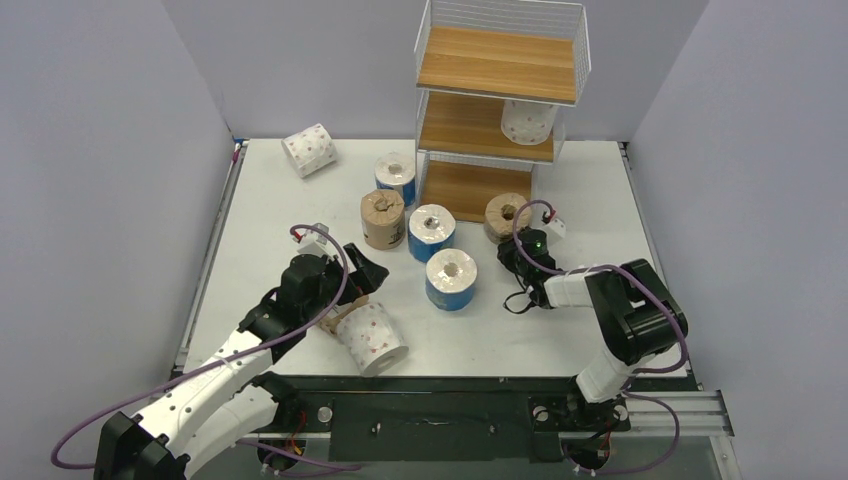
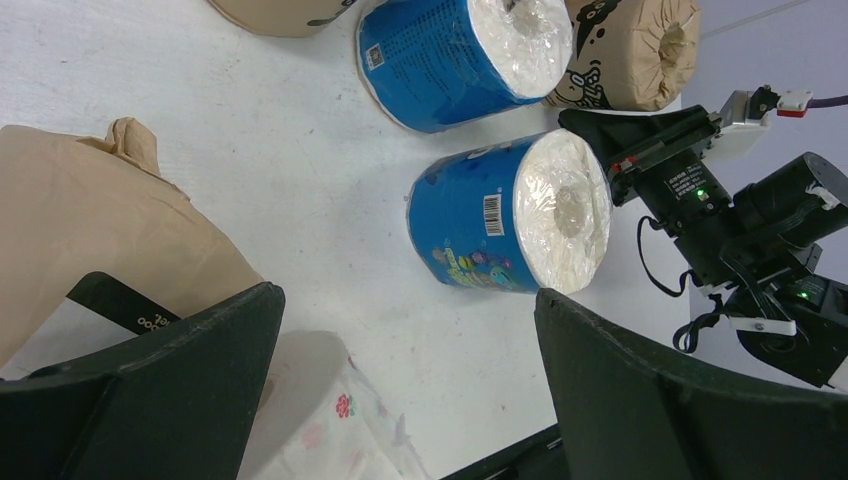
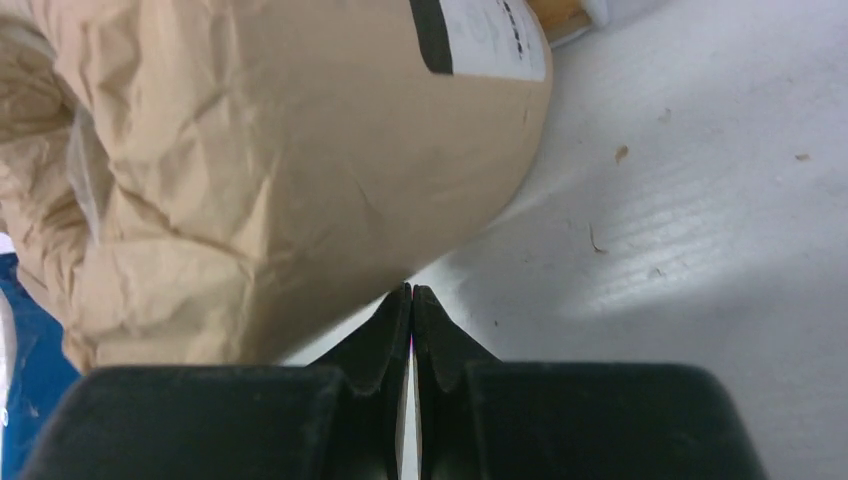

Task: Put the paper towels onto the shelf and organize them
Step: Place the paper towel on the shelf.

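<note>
The shelf [image 1: 497, 110] stands at the back with one white dotted paper towel roll [image 1: 528, 122] on its middle board. My right gripper [image 3: 411, 292] is shut on nothing, its tips at the foot of a brown kraft roll [image 3: 270, 170] that stands before the shelf [image 1: 507, 217]. My left gripper [image 2: 405, 300] hangs open above bare table. A blue roll [image 2: 500, 225] lies beyond its tips, a brown roll [image 2: 90, 230] sits by its left finger, and a white dotted roll [image 2: 340, 430] lies under it near the front edge [image 1: 371, 338].
More rolls stand mid-table: two blue [image 1: 395, 178] [image 1: 432, 232] and a brown one [image 1: 383, 218]. A white dotted roll [image 1: 309, 150] lies on its side at the back left. Grey walls close in both sides. The right arm's cables [image 1: 520, 300] trail on the table.
</note>
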